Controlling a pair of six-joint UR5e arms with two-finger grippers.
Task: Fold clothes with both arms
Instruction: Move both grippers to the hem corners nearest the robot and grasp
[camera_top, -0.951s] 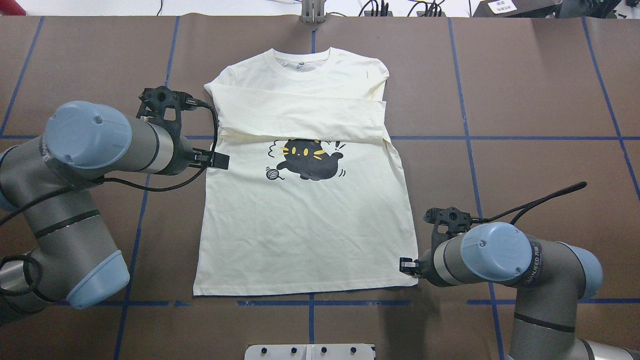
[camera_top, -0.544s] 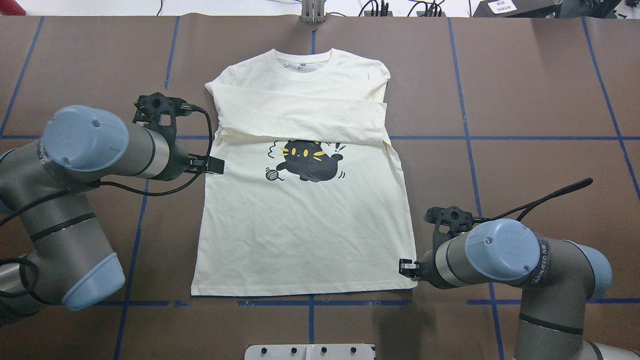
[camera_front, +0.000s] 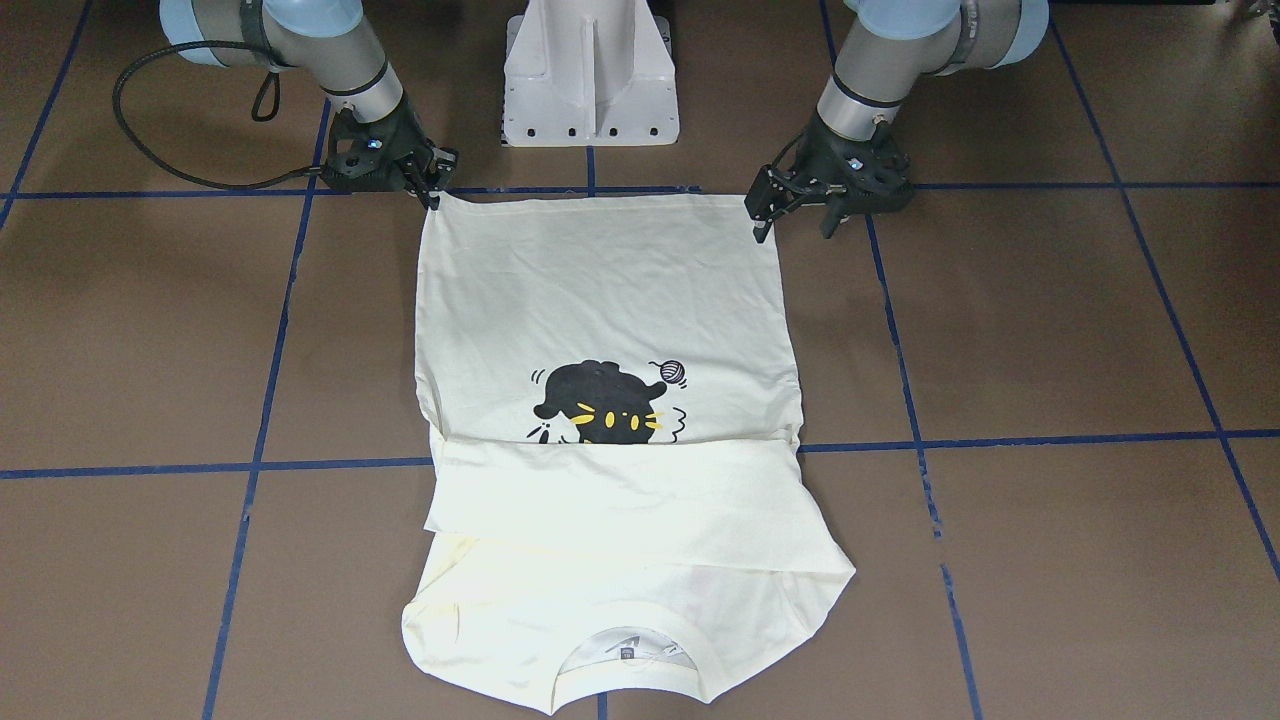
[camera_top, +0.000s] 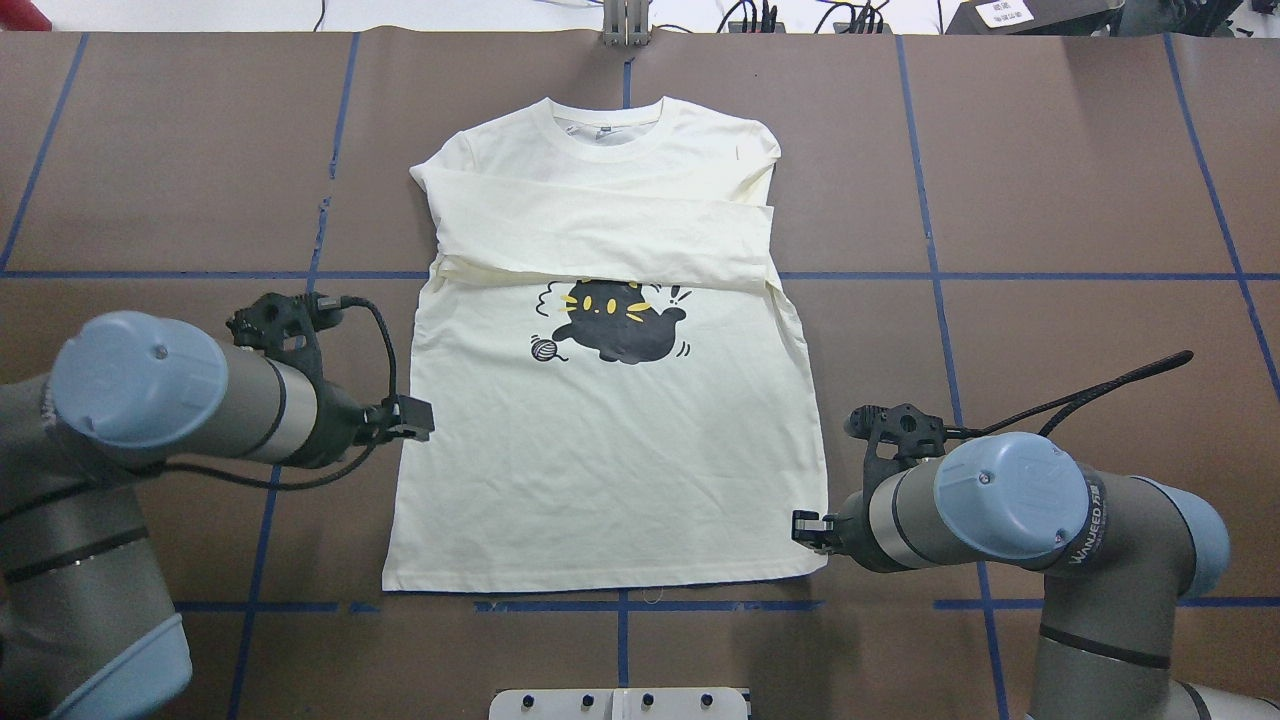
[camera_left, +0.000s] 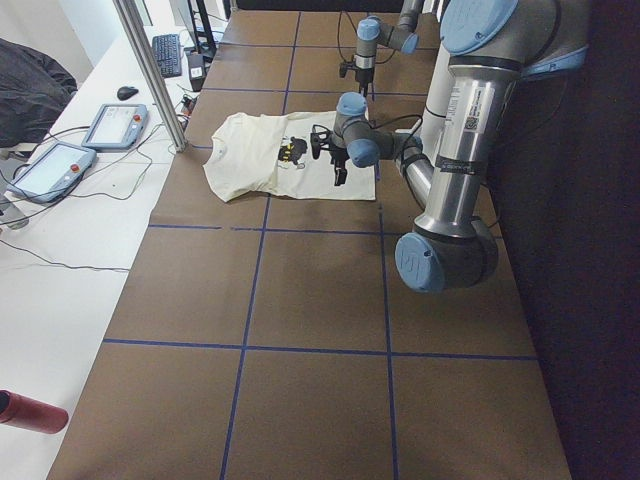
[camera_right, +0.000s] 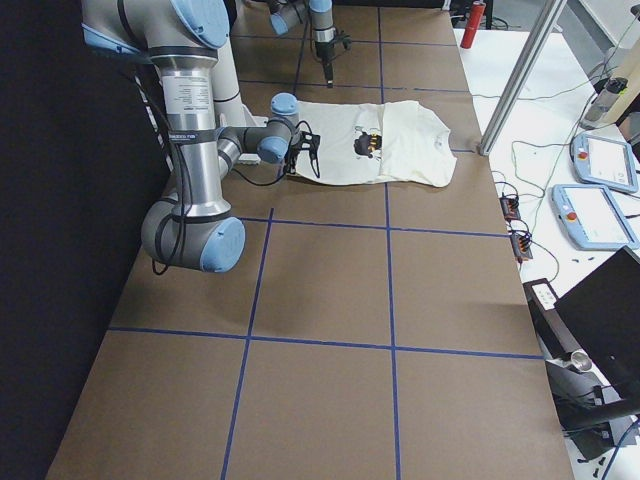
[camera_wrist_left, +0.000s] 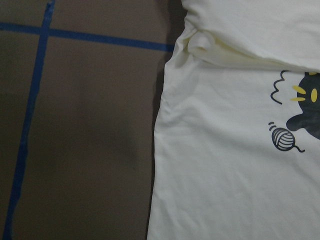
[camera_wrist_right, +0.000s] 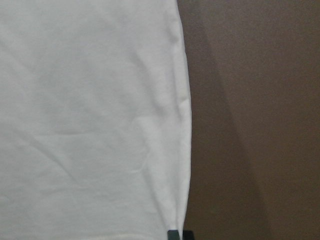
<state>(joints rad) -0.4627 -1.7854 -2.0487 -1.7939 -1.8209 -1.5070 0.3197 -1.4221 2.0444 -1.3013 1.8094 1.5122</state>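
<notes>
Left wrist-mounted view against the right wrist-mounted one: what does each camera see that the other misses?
Only the left wrist view shows the cat print, the yarn ball, a folded sleeve and blue tape lines. Only the right wrist view shows the right gripper, its dark tips meeting at a corner of the shirt. Both show the cream shirt's edge lying on the brown table.

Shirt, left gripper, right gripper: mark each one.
shirt (camera_top: 610, 480), overhead exterior view, bare fabric at mid-body.
left gripper (camera_front: 793, 232), exterior front-facing view, midway between its spread fingertips.
right gripper (camera_front: 436, 198), exterior front-facing view, fingertips at the hem corner.
</notes>
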